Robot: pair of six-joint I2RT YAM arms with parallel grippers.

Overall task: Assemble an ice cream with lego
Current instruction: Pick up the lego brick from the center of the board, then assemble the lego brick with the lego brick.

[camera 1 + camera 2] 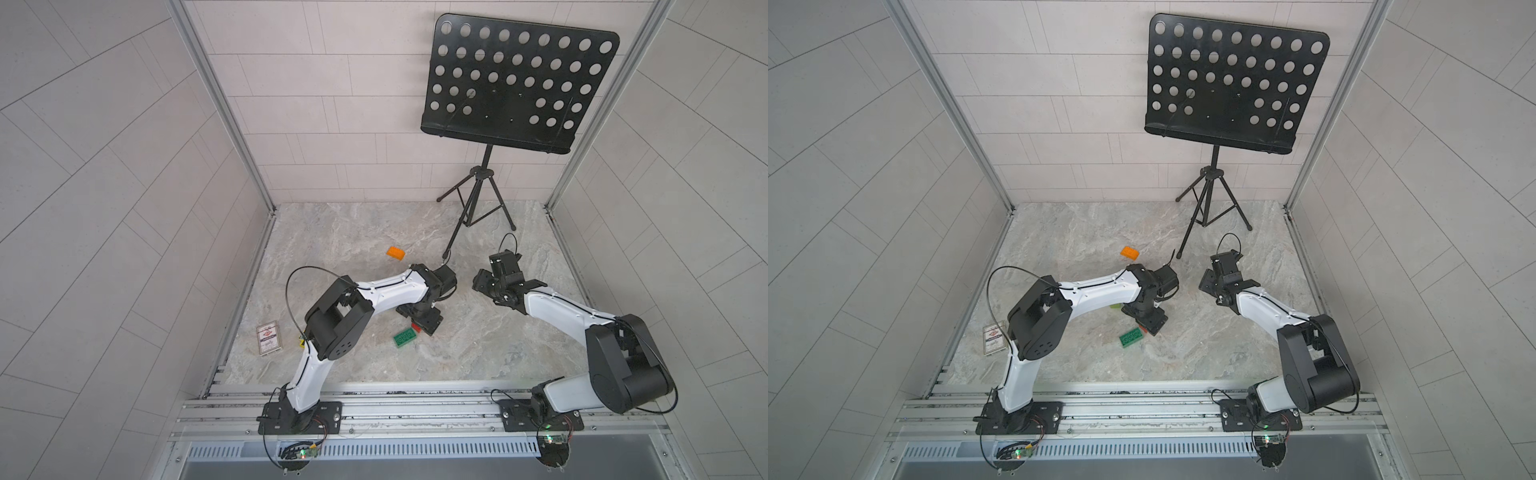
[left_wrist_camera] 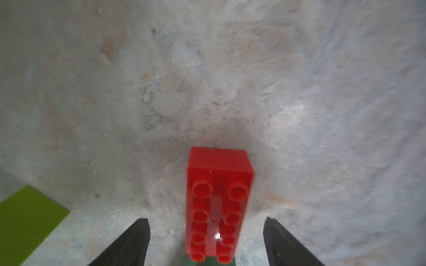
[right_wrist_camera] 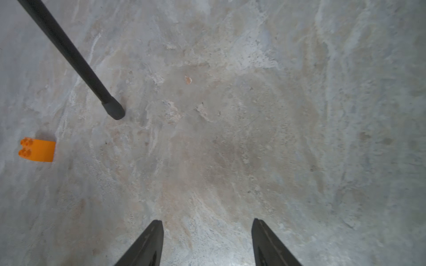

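L gripper [image 2: 206,219] hangs low over the red brick [image 2: 219,202]. Its fingers [image 2: 131,246] are spread wide, one each side of the brick w/ bare table showing in both gaps. No contact, nothing pinched.

Red brick has its studs facing the L wrist cam, and its near end sits over a sliver of the dark green brick [image 1: 405,337]. Can't tell if it's pressed on or just resting. In both top views the red one is mostly hidden under the L gripper, w/ only a small bit showing at one end of the dark green brick, touching it.

Dark green brick lies flat on the table [image 1: 478,353], studs up, on a diagonal.

Lime-green piece [image 2: 27,221] is near the dark green brick, apart from the red. A faint seam crosses it, poss. two bricks joined, can't be sure.

Orange brick [image 1: 395,252] is well apart from the dark green brick, toward the back wall, alone, studs pointing sideways.

R gripper [image 3: 207,220] is well apart from the dark green brick, on the R arm's side. Fingers spread, only bare table btwn them.

Music stand [image 1: 515,83] is far behind the dark green brick, one leg tip [image 3: 114,110] down btwn orange brick and R gripper.

Card box [image 1: 267,338] is well apart from the dark green brick, on the side opposite the R gripper, by the table edge.
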